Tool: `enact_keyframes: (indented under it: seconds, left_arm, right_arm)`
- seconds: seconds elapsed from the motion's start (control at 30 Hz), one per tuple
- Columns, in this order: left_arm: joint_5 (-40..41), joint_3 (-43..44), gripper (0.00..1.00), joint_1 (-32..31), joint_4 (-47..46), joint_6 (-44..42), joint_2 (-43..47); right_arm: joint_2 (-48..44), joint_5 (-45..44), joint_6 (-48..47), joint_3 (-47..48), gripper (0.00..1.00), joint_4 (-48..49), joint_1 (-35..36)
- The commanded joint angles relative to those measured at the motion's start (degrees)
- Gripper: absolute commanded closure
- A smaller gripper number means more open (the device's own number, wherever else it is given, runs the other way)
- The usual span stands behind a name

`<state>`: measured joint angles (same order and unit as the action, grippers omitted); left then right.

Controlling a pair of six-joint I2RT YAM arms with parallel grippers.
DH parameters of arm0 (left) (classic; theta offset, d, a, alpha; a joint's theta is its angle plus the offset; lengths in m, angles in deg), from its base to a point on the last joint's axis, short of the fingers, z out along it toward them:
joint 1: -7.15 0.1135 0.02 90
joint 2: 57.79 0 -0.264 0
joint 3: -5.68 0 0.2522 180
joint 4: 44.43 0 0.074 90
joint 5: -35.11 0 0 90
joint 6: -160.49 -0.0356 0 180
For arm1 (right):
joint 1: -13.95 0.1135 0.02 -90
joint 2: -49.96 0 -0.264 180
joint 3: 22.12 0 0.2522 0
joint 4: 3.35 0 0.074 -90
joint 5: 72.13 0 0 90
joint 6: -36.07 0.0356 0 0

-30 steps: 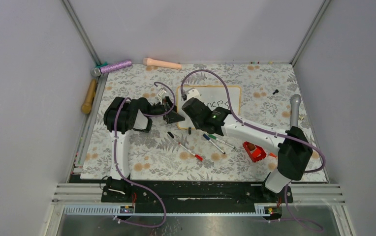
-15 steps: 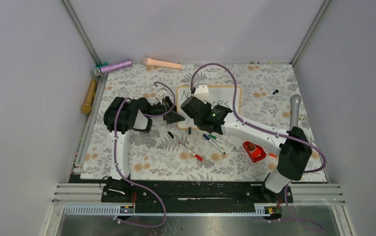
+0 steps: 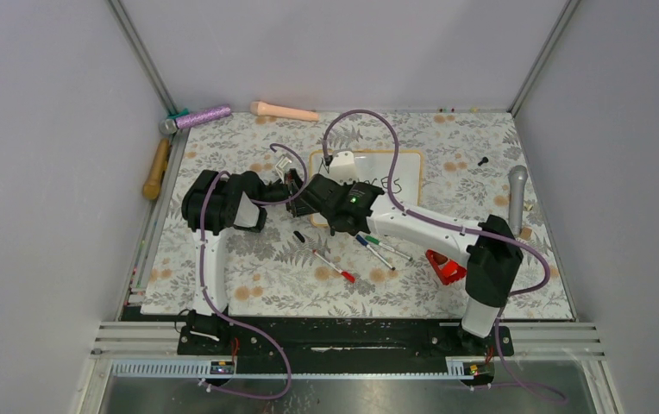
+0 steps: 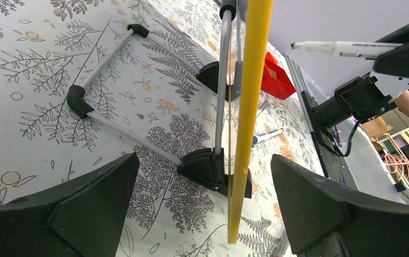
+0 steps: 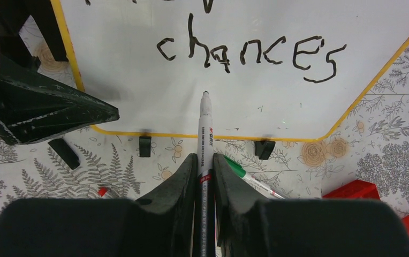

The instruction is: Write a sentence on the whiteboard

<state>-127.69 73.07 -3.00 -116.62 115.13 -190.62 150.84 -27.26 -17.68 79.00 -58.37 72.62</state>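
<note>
The whiteboard (image 5: 277,101) leans on a grey metal stand (image 4: 138,96). Its yellowish frame edge (image 4: 250,107) runs between the fingers of my open left gripper (image 4: 205,160), which straddles the board's left side without pinching it. The sentence shows as the black word "chances" (image 5: 250,53), with the bottoms of letters from a line above it. My right gripper (image 5: 205,158) is shut on a white marker (image 5: 205,123). The marker's black tip lies just under "chances", toward the left; I cannot tell whether it touches. From above, the right arm (image 3: 348,203) hides the board's left half.
Loose markers (image 3: 378,248) and a red-capped one (image 3: 333,266) lie in front of the board, with a black cap (image 3: 298,235) and a red box (image 3: 444,266). A grey microphone (image 3: 516,194) is at the right. A purple microphone (image 3: 201,116), a peach stick (image 3: 283,110) and a wooden handle (image 3: 155,168) lie at the back left.
My right arm has turned and risen a little, still holding the marker. The left arm has not moved.
</note>
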Motion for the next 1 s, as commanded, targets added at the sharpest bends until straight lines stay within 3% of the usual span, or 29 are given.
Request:
enact_keyframes:
  seconds: [0.0, 0.97]
  left_arm:
    - [-0.03, -0.36, 0.01, -0.06, 1.81, 0.53, -1.31]
    - [-0.09, -0.36, 0.01, -0.13, 1.75, 0.53, -1.29]
  right_arm:
    - [0.73, -2.56, -0.47, 0.46, 1.0, -0.26, 0.13]
    - [-0.35, 5.14, -3.33, -4.65, 1.0, 4.75, -4.07]
